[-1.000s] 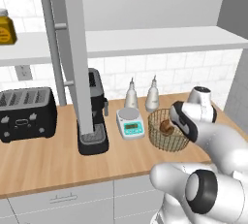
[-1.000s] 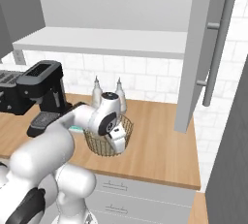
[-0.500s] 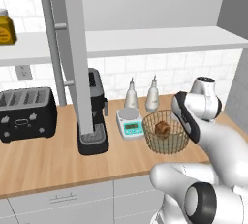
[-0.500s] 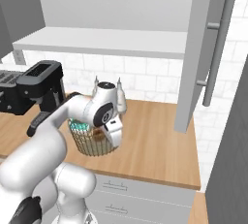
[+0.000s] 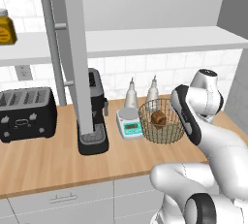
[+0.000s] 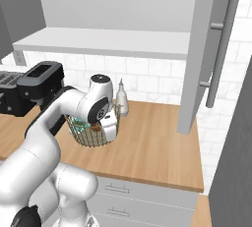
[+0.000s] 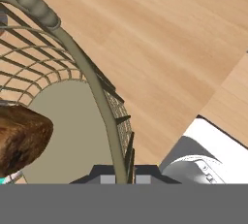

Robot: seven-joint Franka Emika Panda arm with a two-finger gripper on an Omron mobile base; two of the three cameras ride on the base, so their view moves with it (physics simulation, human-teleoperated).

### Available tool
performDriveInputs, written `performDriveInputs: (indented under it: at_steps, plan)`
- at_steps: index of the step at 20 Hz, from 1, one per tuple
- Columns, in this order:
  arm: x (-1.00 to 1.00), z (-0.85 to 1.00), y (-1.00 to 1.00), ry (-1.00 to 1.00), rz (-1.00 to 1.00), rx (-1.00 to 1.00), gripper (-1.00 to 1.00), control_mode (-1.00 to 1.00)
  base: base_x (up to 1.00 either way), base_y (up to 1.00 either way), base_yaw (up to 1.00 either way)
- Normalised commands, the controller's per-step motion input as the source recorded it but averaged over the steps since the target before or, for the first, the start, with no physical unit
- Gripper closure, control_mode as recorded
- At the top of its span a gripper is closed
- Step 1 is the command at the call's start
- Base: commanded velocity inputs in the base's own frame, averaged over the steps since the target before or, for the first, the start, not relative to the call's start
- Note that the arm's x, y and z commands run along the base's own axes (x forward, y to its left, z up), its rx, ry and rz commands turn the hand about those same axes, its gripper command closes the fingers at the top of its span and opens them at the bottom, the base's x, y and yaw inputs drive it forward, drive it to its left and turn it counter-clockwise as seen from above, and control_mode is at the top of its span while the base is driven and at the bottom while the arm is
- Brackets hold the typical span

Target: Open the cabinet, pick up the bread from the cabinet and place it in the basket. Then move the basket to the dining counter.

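Basket (image 5: 162, 121) — round tan wire mesh — cradles lumpy brown bread (image 5: 158, 118).

We see the wood worktop (image 5: 58, 162) under the claw (image 7: 124, 177) carrying the basket (image 5: 162, 121) it grips; beyond that stand a scale (image 5: 129, 122), coffee machine (image 5: 93, 116) and toaster (image 5: 25, 114).
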Motion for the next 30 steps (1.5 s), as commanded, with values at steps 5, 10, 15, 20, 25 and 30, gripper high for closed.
performDriveInputs:
  at_steps: [5, 10, 15, 20, 25, 30]
  plan:
    - [-0.02, 0.21, 0.09, -0.14, -0.17, 0.03, 1.0, -1.0, 0.0, 0.0, 0.0]
    - [-0.38, 0.04, 0.0, -0.16, -0.18, 0.05, 1.0, -1.0, 0.0, 0.0, 0.0]
    - [-0.08, 0.21, -0.02, -0.14, -0.18, 0.06, 1.0, -1.0, 0.0, 0.0, 0.0]
    - [0.0, 0.4, 0.0, 0.0, -0.13, 0.04, 1.0, -1.0, 0.0, 0.0, 0.0]
    - [0.0, 0.0, 0.0, 0.0, -0.06, 0.02, 1.0, -1.0, 0.0, 0.0, 0.0]
    - [0.0, 0.0, 0.0, 0.0, 0.0, 0.0, 1.0, -1.0, 0.0, 0.0, 0.0]
